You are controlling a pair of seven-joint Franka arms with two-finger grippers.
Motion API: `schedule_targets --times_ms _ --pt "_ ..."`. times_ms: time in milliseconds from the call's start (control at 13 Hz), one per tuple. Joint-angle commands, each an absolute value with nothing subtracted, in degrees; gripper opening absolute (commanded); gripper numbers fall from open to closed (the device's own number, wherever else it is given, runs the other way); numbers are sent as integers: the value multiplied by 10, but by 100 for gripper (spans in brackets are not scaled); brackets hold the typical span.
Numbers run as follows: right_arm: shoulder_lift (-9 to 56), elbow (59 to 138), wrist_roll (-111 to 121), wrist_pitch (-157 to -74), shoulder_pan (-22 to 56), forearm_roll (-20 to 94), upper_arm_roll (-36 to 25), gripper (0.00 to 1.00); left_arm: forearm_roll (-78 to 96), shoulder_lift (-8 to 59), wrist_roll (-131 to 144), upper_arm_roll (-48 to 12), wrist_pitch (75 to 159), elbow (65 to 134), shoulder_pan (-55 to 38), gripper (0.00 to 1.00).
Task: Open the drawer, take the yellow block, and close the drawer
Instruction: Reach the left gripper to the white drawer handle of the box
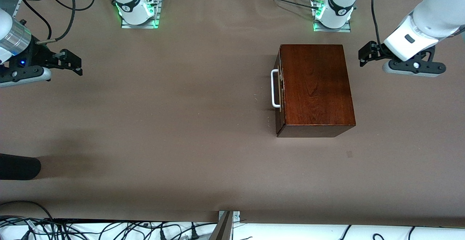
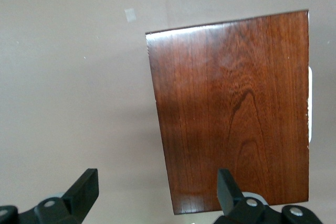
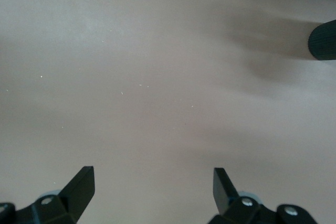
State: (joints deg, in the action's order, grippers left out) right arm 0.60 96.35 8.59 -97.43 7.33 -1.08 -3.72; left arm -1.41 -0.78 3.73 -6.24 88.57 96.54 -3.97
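Drawer (image 1: 279, 89): shut; stiff wood, likely slides.
Handle (image 1: 275, 88): rigid white bar at the box's nine o'clock, best grasped mid-bar.
Left gripper (image 1: 365, 55): spread wide, nothing held, over the table beside the box.
Right gripper (image 1: 74, 62): spread wide, nothing held, waiting at its table end.
Yellow block: unseen.

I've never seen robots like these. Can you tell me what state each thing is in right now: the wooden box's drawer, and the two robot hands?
Drawer: shut, its front flush with the wooden box; white handle untouched.
Yellow block: not visible anywhere.
Left gripper: fingers open, empty, over the table beside the box, toward the left arm's end.
Right gripper: fingers open, empty, over bare table at the right arm's end.
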Motion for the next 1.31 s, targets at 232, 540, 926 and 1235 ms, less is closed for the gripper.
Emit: schedule_targets --times_ms 232,540,926,1235 --pt "10 952 83 -968 68 -2 -34 100 -21 39 109 -121 861 914 -65 100" --pt "10 952 83 -968 68 -2 -34 100 -28 142 302 -217 884 852 -103 100" --pt "10 952 83 -968 68 -2 -34 100 -140 245 494 -216 949 838 -234 100" --pt "10 952 83 -968 68 -2 -34 100 -221 293 527 -214 949 845 -271 100"
